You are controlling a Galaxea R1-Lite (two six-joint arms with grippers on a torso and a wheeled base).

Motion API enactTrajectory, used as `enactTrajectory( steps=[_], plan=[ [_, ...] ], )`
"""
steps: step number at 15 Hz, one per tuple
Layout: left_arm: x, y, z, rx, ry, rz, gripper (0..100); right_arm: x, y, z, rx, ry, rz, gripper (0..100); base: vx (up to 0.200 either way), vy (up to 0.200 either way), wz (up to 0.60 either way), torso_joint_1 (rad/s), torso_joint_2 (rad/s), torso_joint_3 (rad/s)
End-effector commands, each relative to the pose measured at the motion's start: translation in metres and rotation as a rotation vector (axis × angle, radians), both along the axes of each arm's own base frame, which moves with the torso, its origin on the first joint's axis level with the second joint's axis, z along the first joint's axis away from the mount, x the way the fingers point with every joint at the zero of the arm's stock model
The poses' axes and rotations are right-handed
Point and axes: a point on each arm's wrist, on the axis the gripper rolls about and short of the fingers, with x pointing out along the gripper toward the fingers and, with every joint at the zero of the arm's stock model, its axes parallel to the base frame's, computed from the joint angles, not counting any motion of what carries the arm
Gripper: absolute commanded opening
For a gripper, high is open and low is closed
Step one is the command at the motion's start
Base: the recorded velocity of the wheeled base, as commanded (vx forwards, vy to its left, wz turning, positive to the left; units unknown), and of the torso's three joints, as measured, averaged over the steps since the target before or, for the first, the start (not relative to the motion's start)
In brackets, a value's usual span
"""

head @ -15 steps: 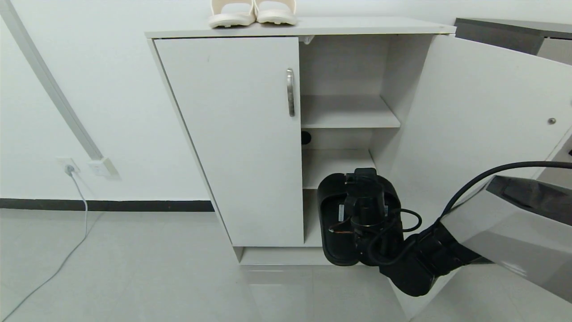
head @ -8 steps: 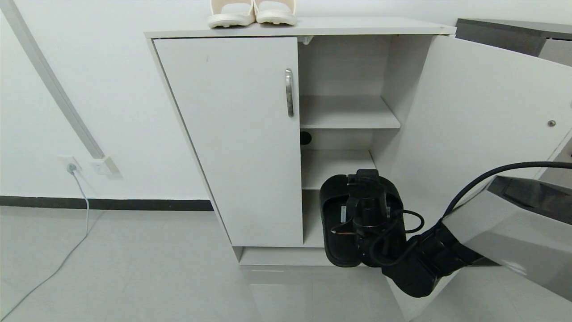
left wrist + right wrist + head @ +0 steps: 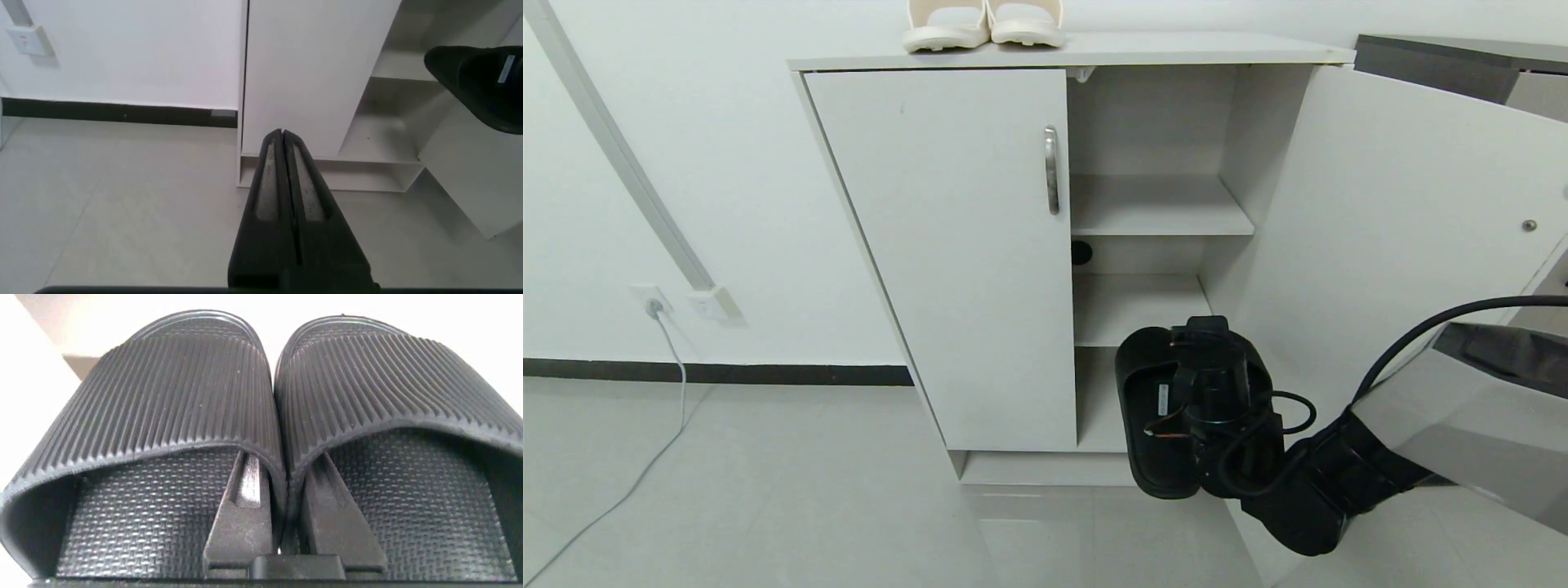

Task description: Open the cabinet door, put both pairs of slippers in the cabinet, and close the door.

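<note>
Right pincer (image 3: 282,469) clamps black slippers (image 3: 188,400) together

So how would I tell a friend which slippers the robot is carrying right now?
Find the white cabinet, whose right door stands open. Just in front of its lower shelves, the right end effector grips a pair of slippers side by side. They are black with ribbed straps, unlike the cream pair sitting on the cabinet's top.
</note>
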Motion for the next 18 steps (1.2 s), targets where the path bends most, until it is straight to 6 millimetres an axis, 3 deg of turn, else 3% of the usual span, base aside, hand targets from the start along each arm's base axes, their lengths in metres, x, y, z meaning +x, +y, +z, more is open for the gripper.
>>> enactTrajectory(
  steps=[1, 18],
  plan=[
    [0.0, 0.0, 0.0, 0.0, 0.003, 0.001, 0, -0.007, -0.006, 0.007, 0.006, -0.002, 0.016, 0, 0.0, 0.0, 0.0, 0.0, 0.0, 0.0],
    [0.0, 0.0, 0.0, 0.0, 0.003, 0.001, 0, -0.004, -0.034, 0.014, -0.004, 0.005, -0.041, 0, 0.0, 0.0, 0.0, 0.0, 0.0, 0.0]
  ],
)
